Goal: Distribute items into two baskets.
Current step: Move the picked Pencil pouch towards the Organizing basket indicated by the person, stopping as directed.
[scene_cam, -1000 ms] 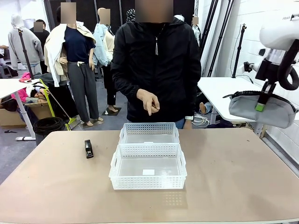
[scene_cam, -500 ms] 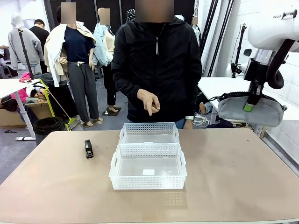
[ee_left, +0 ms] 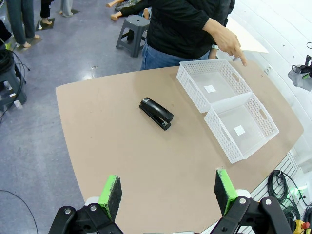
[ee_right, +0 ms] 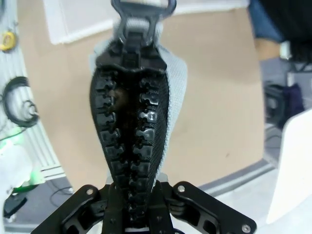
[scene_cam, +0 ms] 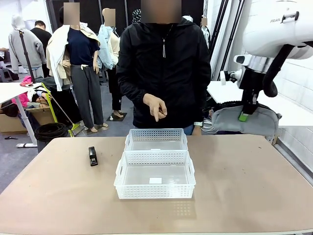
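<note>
A black stapler (scene_cam: 93,156) lies on the table left of two white lattice baskets. The near basket (scene_cam: 154,157) and the far basket (scene_cam: 156,134) stand end to end at the table's middle, both with nothing in them. High at the right, my right gripper (scene_cam: 243,115) is shut on the black zipper strip of a grey pouch (scene_cam: 264,122) that hangs beyond the table's far right edge. The right wrist view has the zipper strip (ee_right: 130,112) clamped in my right gripper (ee_right: 131,197). My left gripper (ee_left: 165,190) is open high over the table, with the stapler (ee_left: 156,113) far below.
A person stands at the far side, one hand (scene_cam: 155,107) pointing down over the far basket. From the left wrist view the baskets (ee_left: 219,134) sit right of the stapler. A white side table (scene_cam: 230,93) stands behind the pouch. Bare tabletop surrounds the baskets.
My right arm has carried the grey pouch to the left, closer to the table's far right corner. The stapler, the baskets and the person's hand have not moved.
</note>
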Motion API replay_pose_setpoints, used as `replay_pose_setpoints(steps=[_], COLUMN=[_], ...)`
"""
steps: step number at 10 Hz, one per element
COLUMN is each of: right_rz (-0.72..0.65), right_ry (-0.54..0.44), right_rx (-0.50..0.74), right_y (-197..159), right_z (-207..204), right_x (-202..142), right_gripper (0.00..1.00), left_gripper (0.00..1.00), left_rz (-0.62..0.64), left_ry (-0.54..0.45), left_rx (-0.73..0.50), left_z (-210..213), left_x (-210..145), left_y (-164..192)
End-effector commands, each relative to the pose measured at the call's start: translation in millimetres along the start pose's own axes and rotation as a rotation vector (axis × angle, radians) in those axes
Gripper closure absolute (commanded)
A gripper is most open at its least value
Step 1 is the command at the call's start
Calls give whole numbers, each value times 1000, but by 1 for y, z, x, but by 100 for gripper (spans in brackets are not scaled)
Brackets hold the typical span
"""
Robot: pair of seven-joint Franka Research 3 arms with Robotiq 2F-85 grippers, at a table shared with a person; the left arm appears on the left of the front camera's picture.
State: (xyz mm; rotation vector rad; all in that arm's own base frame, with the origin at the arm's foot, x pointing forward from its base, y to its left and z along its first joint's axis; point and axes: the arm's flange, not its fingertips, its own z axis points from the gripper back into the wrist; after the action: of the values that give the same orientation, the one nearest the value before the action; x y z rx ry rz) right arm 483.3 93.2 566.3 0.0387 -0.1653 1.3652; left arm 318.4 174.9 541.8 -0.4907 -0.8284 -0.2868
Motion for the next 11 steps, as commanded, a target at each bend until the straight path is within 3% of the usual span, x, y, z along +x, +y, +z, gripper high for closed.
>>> replay_pose_setpoints(steps=[1,5,11], right_rz=[77,218,399], right_ry=[-18,-20,8], right_rx=[-10,62,39], right_y=[-2,23,63], right_z=[-6,-30,-44], right_x=[25,63,102], right_gripper=[100,100,100], left_gripper=[0,0,0], left_rz=[3,3,3], left_ry=[-14,-14,-14], left_rx=[-4,-4,-4], left_z=[0,0,0], left_x=[0,0,0], left_y=[1,1,1])
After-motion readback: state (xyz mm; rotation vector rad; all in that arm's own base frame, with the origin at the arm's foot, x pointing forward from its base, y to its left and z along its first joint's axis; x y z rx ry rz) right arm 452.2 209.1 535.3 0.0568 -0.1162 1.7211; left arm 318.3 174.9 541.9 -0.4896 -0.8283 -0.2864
